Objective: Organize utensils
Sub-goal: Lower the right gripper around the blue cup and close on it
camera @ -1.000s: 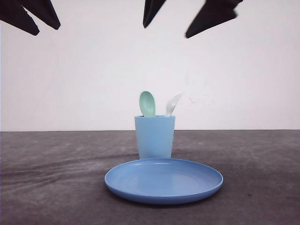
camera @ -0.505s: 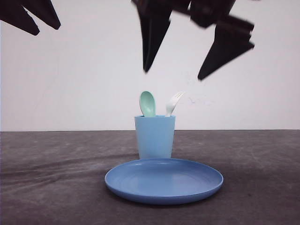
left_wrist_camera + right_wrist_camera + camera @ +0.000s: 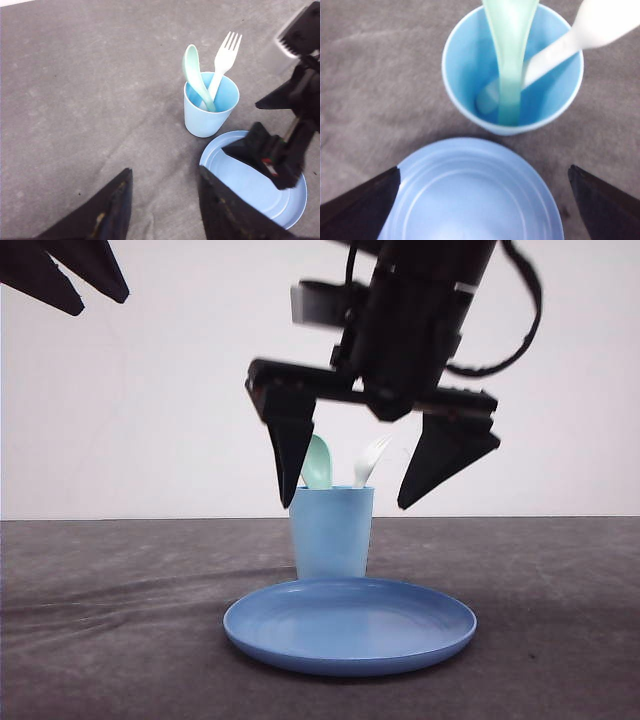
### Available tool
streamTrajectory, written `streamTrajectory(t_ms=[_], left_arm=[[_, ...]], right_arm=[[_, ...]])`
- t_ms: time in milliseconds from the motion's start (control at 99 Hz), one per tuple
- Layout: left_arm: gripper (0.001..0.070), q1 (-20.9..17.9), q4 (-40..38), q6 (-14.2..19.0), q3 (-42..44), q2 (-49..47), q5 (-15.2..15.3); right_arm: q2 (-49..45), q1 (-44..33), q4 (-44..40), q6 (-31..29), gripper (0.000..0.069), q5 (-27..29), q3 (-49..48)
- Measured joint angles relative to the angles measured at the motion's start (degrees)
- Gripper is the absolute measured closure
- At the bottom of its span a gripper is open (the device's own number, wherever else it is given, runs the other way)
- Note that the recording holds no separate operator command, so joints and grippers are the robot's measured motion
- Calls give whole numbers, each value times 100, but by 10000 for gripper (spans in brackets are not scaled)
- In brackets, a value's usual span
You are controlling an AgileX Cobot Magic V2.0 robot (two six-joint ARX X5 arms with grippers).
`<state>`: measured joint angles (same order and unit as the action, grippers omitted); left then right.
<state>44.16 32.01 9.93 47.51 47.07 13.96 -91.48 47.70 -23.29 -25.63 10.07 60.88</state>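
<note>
Right pincer (image 3: pixel 350 495), spread wide, is seen mid-frame above the cup (image 3: pixel 331 533); spoon (image 3: pixel 316 462) and fork (image 3: pixel 370 460) stand near-upright between its fingertips. Left pincer (image 3: pixel 95 295), upper left, open, farther.

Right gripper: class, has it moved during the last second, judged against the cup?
Yes. The right gripper has come down from the top of the front view, its open fingers now flanking the cup rim.

right hand (image 3: pixel 352 492): matte black, two long wedge fingers tapering to points, mounted on a black crossbar
right wrist: black cylindrical body, small white-grey block on side, black cable looping out
left hand (image 3: pixel 162 207): black tapered fingers, scuffed yellowish specks on surface
</note>
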Motion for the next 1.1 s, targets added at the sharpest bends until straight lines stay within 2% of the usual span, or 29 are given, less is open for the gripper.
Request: streamTrajectory(t_ms=[212,717,1101], left_arm=[[470,0,0,0,0,0,0],[470,0,-2,0,0,0,0],[470,0,-157,0,0,0,0]], right_arm=[[-313,-258,479,-20,11,-479,-2],[-647,-581,1239,-7,12,-581,0],[-649,-765,1388,28,12,-782,0]])
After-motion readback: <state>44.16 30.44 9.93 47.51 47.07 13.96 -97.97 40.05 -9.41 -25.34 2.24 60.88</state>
